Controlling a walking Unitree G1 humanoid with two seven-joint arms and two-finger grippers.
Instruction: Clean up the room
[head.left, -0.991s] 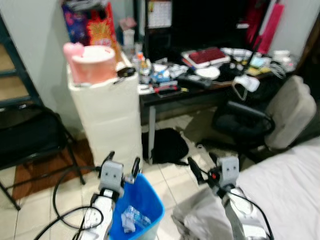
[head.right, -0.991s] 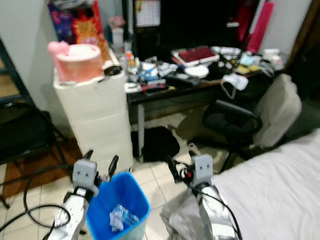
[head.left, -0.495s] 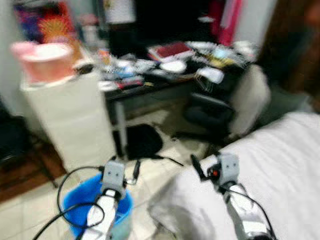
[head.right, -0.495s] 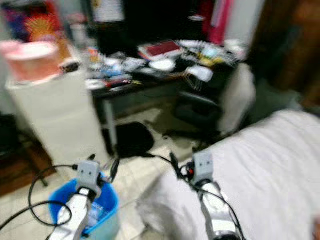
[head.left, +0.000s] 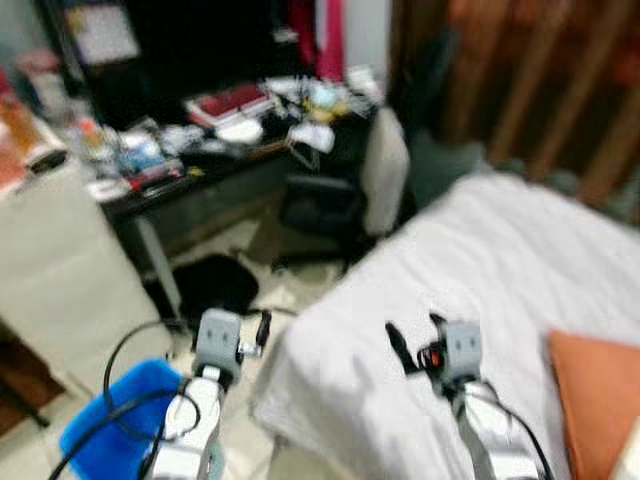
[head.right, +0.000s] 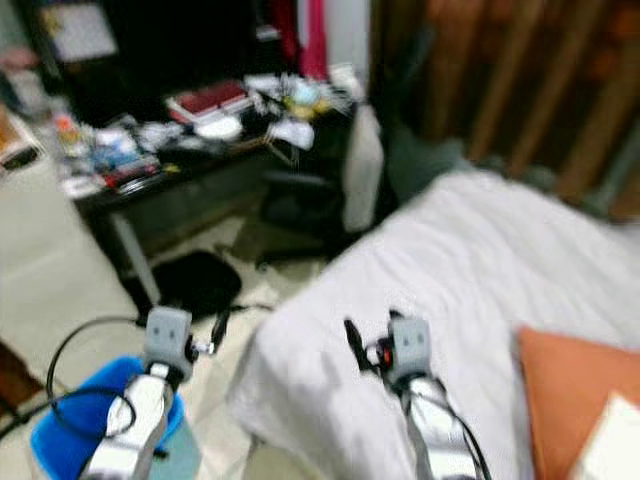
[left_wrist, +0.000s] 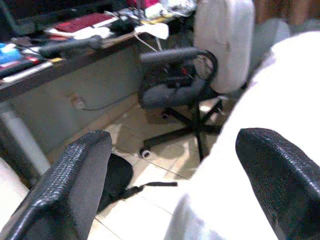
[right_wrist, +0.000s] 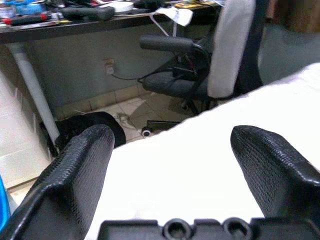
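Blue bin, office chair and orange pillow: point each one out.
blue bin (head.left: 92, 440): left eye view, on its blue rim.
office chair (left_wrist: 222, 42): left wrist view, on its pale backrest.
orange pillow (head.left: 598, 395): left eye view, on its top face, on the bed.

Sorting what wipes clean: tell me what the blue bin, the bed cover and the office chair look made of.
Blue bin: likely plastic, smooth, uniformly coloured. Bed cover: white cloth, matte, softly wrinkled. Office chair: dark padded seat, apparently fabric; pale backrest cover; black, probably plastic base.
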